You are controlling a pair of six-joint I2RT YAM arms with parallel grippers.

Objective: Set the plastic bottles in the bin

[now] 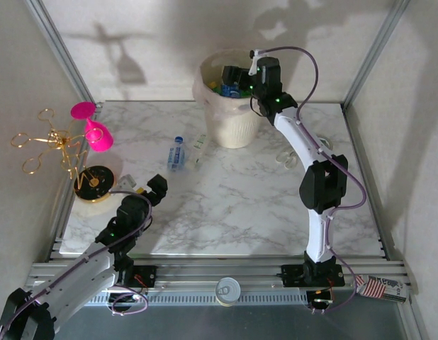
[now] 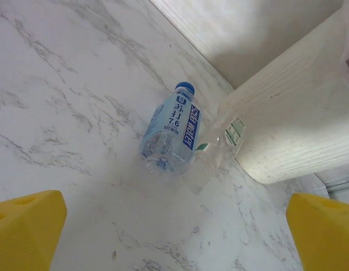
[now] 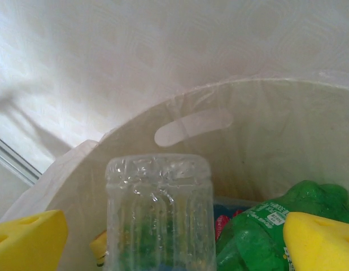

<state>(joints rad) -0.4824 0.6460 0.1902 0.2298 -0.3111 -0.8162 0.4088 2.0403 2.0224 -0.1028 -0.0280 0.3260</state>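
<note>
Inspection of 2 sets of jaws: I found both spread wide and neither gripping anything.

Right jaws: in the top view they hung over the mouth of the bin (image 1: 233, 131). Through the wrist camera I saw their yellow pads (image 3: 27, 240) at the 2 lower corners. 1 clear ribbed bottle (image 3: 157, 209) sat between them with a gap to each pad, so it was not clamped. Beyond the jaws rose the inner wall of the bin (image 3: 265, 141) with its handle cutout (image 3: 191, 127). A green bottle (image 3: 265, 231) lay inside, beyond the clear one and toward the right-hand pad. I could not tell what the clear ribbed bottle rested on.

Left jaws: these hovered over the near-left part of the counter (image 1: 240, 205). Ahead of them, well apart from both pads (image 2: 27, 231), 1 blue-labelled bottle (image 2: 174, 127) lay on its side on the counter (image 2: 61, 101), cap pointing away from the jaws. 1 crumpled clear bottle (image 2: 217, 147) lay just beside it on the right-hand pad's side, between it and the outer wall of the bin (image 2: 287, 130).

The top view confirmed the blue-labelled bottle (image 1: 176, 153) and the crumpled clear bottle (image 1: 198, 149) outside the bin. A pink goblet (image 1: 95, 131) and a gold wire stand (image 1: 52, 145) stood beyond the left jaws, off to their left.
</note>
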